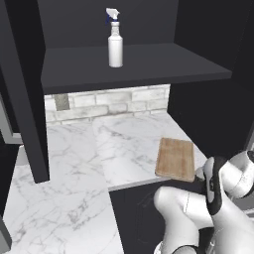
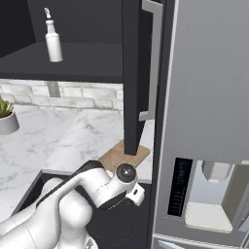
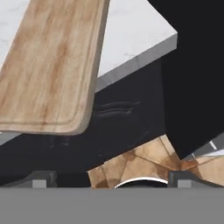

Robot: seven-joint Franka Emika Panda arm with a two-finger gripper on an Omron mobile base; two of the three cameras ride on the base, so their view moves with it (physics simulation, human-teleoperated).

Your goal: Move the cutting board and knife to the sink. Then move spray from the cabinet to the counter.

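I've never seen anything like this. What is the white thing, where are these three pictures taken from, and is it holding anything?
The white thing is a robot arm in a simulated kitchen. Two pictures come from cameras behind it, left and right; the third looks out from its hand, which is open and holds nothing. A wooden cutting board lies on the marble counter, jutting past the edge. A white spray bottle stands on the black cabinet shelf. A steel fridge and a potted plant are nearby.
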